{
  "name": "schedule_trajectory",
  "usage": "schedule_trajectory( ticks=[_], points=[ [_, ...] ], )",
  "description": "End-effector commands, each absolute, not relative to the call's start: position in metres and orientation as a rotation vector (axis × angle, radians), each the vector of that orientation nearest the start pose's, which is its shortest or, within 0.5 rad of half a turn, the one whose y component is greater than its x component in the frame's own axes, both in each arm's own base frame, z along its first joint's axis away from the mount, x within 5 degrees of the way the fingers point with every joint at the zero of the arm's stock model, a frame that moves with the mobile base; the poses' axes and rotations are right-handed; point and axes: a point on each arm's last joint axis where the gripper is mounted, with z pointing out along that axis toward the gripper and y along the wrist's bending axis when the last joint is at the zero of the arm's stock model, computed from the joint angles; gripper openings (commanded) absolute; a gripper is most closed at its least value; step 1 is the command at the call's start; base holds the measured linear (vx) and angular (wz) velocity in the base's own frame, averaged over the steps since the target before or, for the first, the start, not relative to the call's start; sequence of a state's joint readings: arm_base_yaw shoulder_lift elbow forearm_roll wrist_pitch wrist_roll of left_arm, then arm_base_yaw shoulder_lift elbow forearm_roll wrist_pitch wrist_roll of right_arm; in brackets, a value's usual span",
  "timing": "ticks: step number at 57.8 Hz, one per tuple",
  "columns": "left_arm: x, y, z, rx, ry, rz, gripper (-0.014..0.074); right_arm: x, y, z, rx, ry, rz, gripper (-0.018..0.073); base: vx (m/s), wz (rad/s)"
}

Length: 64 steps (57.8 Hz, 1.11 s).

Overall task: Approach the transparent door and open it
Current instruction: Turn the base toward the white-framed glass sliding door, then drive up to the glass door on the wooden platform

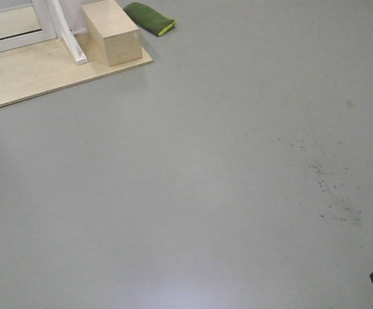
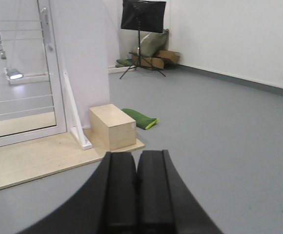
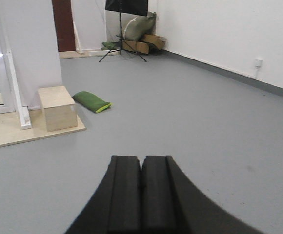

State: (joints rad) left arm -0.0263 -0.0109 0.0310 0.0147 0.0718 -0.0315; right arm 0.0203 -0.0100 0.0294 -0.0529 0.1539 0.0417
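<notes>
Left pincer (image 2: 137,158): pads pressed together, holding nothing.
Right pincer (image 3: 142,161): closed up the same way, empty.
Transparent door (image 2: 19,73): ahead and to our left, well apart from both arms, at the back of the plywood platform (image 2: 29,163). Its handle (image 2: 47,31) sits high on the stile.
Obstacles: the wooden box (image 2: 113,126) and green cushion (image 2: 139,118) lie just right of the door frame.
Step in hand: we judge the approach barely begun. We should swing the base left, face the handle squarely, keep off the box, and spread the left pincer before reaching.
</notes>
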Motion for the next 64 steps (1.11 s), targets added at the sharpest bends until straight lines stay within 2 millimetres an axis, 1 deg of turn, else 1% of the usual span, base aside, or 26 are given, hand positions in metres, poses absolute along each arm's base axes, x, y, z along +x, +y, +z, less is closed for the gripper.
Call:
schedule_trajectory(
  ticks=[1, 49, 64],
  points=[
    [0.0560, -0.0019, 0.2018, 0.008, 1.490, -0.046, -0.0006, 0.0559, 0.0007, 0.1969, -0.027, 1.561, -0.003, -0.0009, 0.51, 0.45],
    [0.0560, -0.0019, 0.2018, 0.008, 1.490, -0.046, -0.0006, 0.0559, 0.0007, 0.1969, -0.027, 1.561, -0.003, -0.0009, 0.53, 0.45],
    [0.0560, -0.0019, 0.2018, 0.008, 1.490, -0.046, -0.0006, 0.0559, 0.0007, 0.1969, -0.027, 1.561, -0.003, -0.0009, 0.54, 0.34]
  ],
)
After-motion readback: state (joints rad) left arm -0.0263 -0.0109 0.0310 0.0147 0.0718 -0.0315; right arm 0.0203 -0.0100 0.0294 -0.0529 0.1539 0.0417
